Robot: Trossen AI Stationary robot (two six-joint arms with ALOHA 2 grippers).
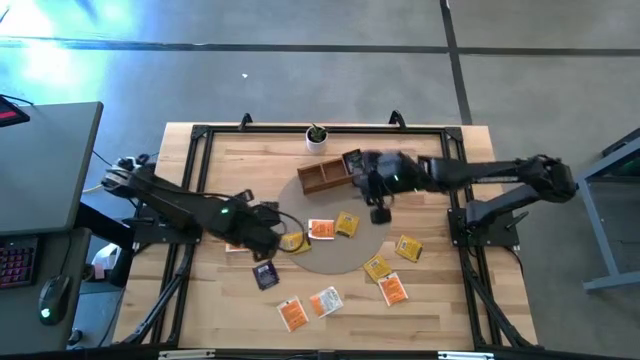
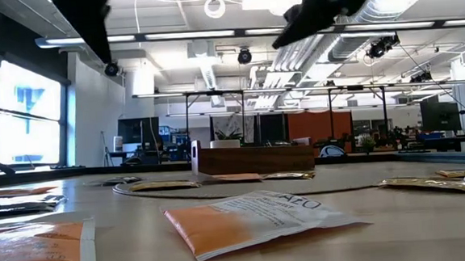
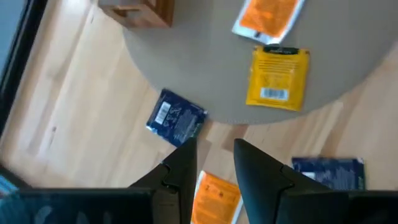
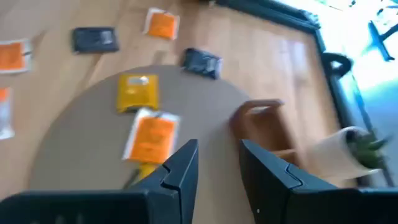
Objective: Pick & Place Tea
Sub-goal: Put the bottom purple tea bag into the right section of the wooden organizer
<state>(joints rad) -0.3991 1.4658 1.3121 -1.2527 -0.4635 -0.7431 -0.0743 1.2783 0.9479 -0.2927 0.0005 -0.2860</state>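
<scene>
Several tea sachets lie flat on the table and on the round grey mat (image 1: 335, 255): orange (image 1: 322, 230), yellow (image 1: 347, 224) and dark purple (image 1: 265, 275). My left gripper (image 3: 216, 163) hangs open above the mat's left edge (image 1: 277, 236). Below it are an orange sachet (image 3: 214, 196) and a purple one (image 3: 177, 117). My right gripper (image 4: 217, 165) is open above the mat's far part (image 1: 379, 207), just right of the wooden tray (image 1: 325, 177). Nothing is between either pair of fingers.
A small white pot with a plant (image 1: 317, 135) stands behind the tray, near the table's far edge. More sachets lie near the front edge (image 1: 291, 313) and at the right (image 1: 408, 248). A black frame (image 1: 200, 135) runs round the table top.
</scene>
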